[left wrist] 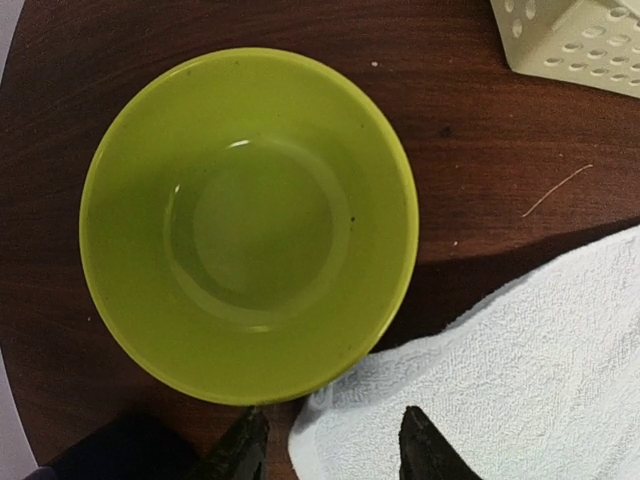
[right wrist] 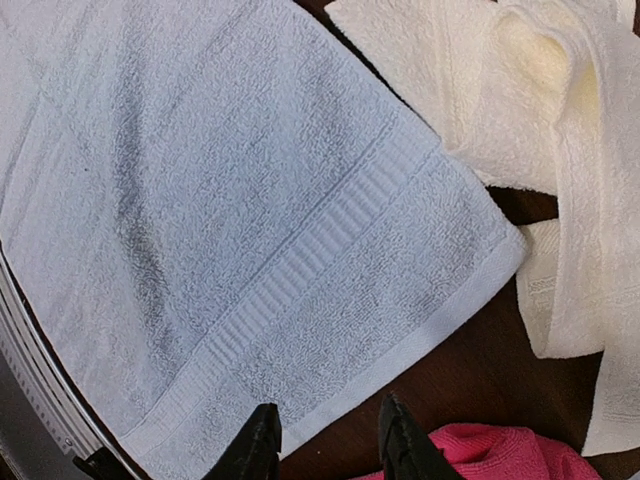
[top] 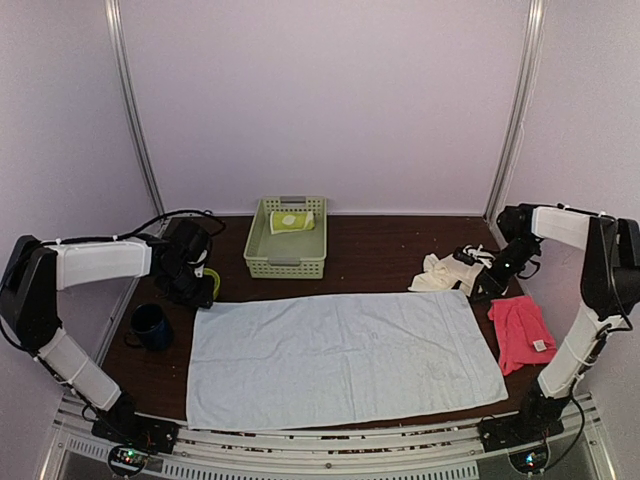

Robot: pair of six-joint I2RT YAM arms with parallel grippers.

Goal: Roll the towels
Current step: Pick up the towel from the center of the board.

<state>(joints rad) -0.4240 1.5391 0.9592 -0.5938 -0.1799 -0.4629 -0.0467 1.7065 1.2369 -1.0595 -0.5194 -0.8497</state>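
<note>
Both left fingers (left wrist: 425,450) and right fingers (right wrist: 400,445) gape empty at blue towel (top: 340,355) corners, near bowl (left wrist: 130,200), cream towel (right wrist: 450,80).

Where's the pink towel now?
Top view: the pink towel lies at the right edge of the table, right of the blue towel and on the near side of the cream towel.

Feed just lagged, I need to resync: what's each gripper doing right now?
Left gripper: open, holding nothing, fingers either side of the light blue towel corner.
Right gripper: open, holding nothing, by that towel's edge.
</note>
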